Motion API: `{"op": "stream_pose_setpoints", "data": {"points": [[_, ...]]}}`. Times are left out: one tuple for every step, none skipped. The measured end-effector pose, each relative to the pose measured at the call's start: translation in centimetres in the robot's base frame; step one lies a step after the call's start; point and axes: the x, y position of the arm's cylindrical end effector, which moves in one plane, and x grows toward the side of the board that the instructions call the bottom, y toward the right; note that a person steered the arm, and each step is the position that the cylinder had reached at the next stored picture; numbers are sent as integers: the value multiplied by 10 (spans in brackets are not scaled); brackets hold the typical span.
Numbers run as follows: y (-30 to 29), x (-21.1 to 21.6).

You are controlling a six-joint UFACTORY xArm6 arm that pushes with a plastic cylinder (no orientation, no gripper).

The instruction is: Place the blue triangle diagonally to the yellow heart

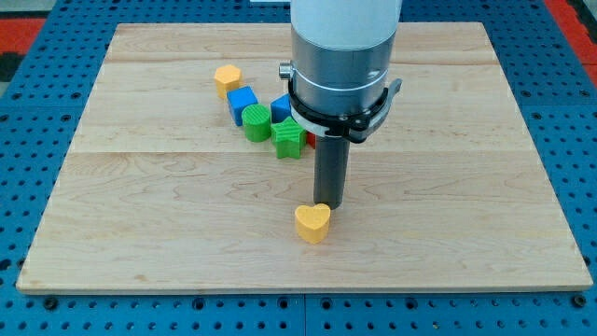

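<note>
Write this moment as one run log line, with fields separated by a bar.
my tip: touching yellow heart from the view's top | blue triangle: in cluster at the view's top, beside green block | placement: not yet done

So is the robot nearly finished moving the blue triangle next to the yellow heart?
Not yet. Done: nothing visible. The blue triangle sits in the cluster near the view's top, beside the green blocks and blue cube. In hand: my tip rests right behind the yellow heart, far from the triangle. Left: reach the triangle and push it diagonal to the heart.
</note>
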Motion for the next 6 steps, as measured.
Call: {"op": "stream_pose_setpoints", "data": {"points": [[15, -15], [77, -60], [118, -116], [105, -162], [75, -196], [11, -206]]}}
